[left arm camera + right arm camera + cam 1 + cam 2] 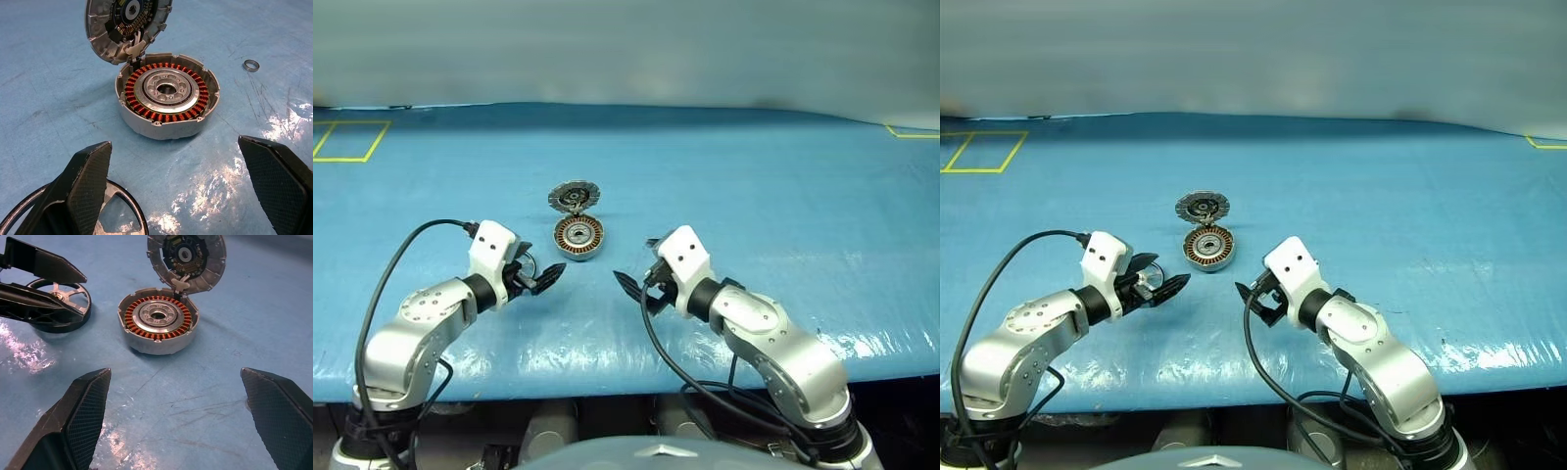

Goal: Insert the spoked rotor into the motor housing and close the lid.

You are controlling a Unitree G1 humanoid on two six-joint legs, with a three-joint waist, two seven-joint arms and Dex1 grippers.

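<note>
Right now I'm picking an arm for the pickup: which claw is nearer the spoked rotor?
Left. The left claw hangs open right at the spoked rotor; the right claw waits open across the blue mat, well apart from it.

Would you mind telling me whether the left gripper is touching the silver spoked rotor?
Cannot tell. In the right wrist view the left gripper overlaps the silver spoked rotor, with open fingers, but no view plainly shows contact or a gap.

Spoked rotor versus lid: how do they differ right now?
The spoked rotor lies flat on the blue table beside the motor housing; the lid stands tilted open at the housing's far edge. The rotor has open spokes; the lid is a solid disc, dark inside. Both are round.
</note>
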